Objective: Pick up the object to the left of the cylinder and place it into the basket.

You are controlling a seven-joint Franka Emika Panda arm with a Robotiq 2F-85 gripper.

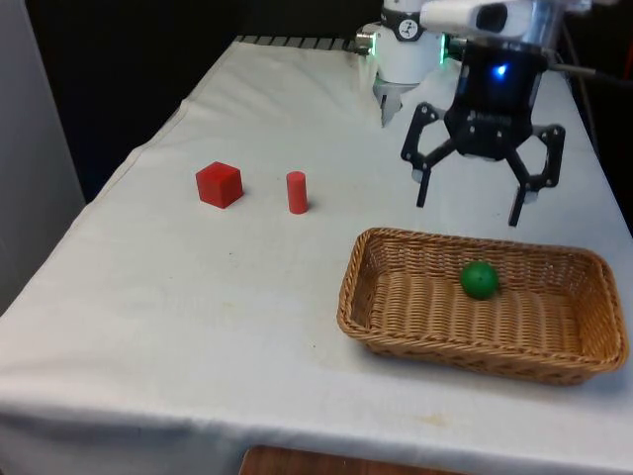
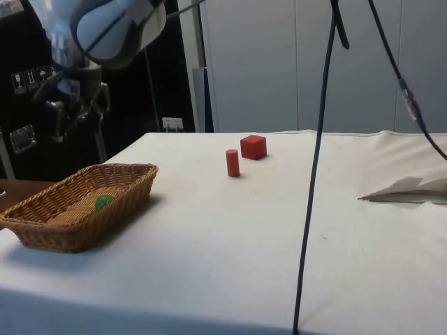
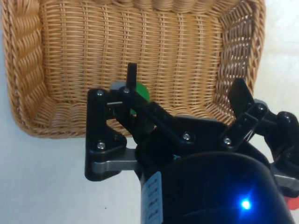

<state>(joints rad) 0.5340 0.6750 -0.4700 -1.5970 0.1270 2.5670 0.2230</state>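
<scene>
A red cube [image 1: 219,184] [image 2: 253,146] rests on the white cloth, just to the front view's left of an upright red cylinder [image 1: 297,192] [image 2: 232,162]. The wicker basket [image 1: 465,356] [image 2: 84,230] [image 3: 28,70] sits at the front view's right and holds a green ball [image 1: 479,279] [image 2: 103,202] [image 3: 141,94]. My gripper [image 1: 469,211] [image 2: 78,118] [image 3: 186,77] hangs open and empty above the basket's far edge, well apart from the cube and cylinder. In the wrist view one finger partly covers the ball.
A black cable [image 2: 314,174] hangs down in front of the table in the side view. A fold of white cloth [image 2: 408,187] lies near the robot's base. The cloth drops off at the table's near edge [image 1: 297,421].
</scene>
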